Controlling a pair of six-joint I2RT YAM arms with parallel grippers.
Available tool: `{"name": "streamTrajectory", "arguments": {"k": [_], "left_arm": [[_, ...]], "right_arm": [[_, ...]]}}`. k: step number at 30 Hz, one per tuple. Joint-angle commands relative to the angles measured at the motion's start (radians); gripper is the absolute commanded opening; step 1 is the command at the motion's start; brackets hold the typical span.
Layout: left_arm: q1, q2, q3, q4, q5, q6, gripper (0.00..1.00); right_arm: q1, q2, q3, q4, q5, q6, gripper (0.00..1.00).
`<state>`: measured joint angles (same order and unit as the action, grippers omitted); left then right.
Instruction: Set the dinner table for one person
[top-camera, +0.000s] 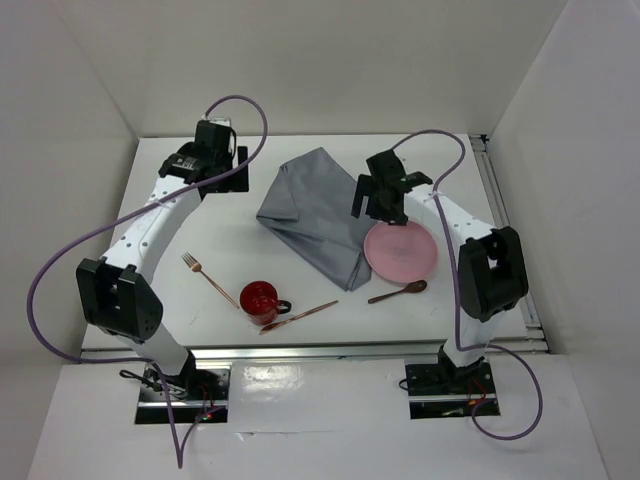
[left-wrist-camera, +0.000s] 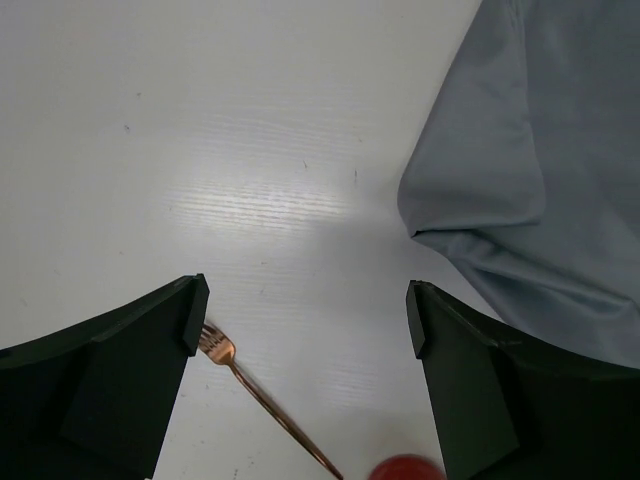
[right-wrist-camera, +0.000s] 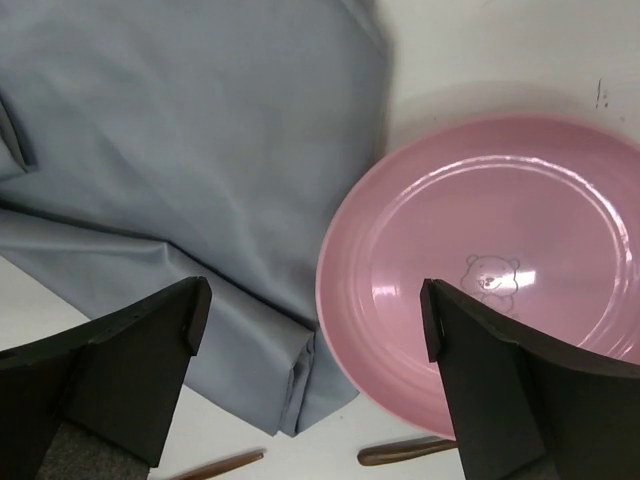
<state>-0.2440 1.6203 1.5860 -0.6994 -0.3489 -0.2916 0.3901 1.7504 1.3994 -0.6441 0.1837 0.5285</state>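
Left claw (left-wrist-camera: 305, 310): held wide open with nothing between its fingers, poised above bare tabletop.
Right claw (right-wrist-camera: 313, 305): spread wide and empty, hung over the spot where plate and cloth meet.
Dinner table (top-camera: 230, 235): the white top is seen beneath both claws, and every item is carried on it.
Grey cloth (top-camera: 310, 205): left crumpled between the two claws, to the right of the left claw and partly under the right one.
Pink plate (top-camera: 402, 250): set below the right claw, touching the cloth; a small bear is printed on it.
Copper fork (top-camera: 205, 272): laid flat, framed between the left claw's fingers in the wrist view, tines pointed toward the claw.
Red mug (top-camera: 260, 298): placed beyond the fork, well apart from both claws.
Brown spoon (top-camera: 398, 291): laid just beside the plate, on the base side of the right claw.
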Motion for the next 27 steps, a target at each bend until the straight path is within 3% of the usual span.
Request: {"name": "streamTrajectory", "arguments": {"k": [1,5,10,13,14,15,21,25,27], "left_arm": [[-0.003,-0.030,0.014,0.040,0.014,-0.003,1.00],[-0.014,-0.016,0.023,0.061,0.062,-0.003,1.00],[-0.087,0.101,0.132,-0.058,0.030,-0.003,1.00],[-0.144,0.122,0.115,-0.035,0.043,0.022,1.00],[-0.158,0.141,0.105,-0.013,0.053,0.032,1.00],[-0.172,0.159,0.104,-0.012,0.053,0.043,1.00],[-0.265,0.401,0.328,-0.100,0.071,0.086,0.78],[-0.284,0.578,0.466,-0.169,0.056,0.077,0.80],[-0.284,0.651,0.528,-0.190,0.038,0.077,0.80]], "right_arm": [[-0.008,-0.083,-0.049,0.067,-0.033,0.007,1.00],[-0.008,-0.127,-0.091,0.113,-0.084,-0.015,1.00],[-0.008,-0.186,-0.154,0.150,-0.141,-0.059,1.00],[-0.008,-0.239,-0.197,0.159,-0.185,-0.081,0.92],[-0.008,-0.249,-0.209,0.159,-0.199,-0.093,0.83],[-0.008,-0.258,-0.221,0.159,-0.208,-0.093,0.81],[-0.008,-0.312,-0.295,0.159,-0.219,-0.116,0.57],[-0.008,-0.312,-0.304,0.159,-0.256,-0.116,0.57],[-0.008,-0.312,-0.291,0.133,-0.256,-0.116,0.66]]}}
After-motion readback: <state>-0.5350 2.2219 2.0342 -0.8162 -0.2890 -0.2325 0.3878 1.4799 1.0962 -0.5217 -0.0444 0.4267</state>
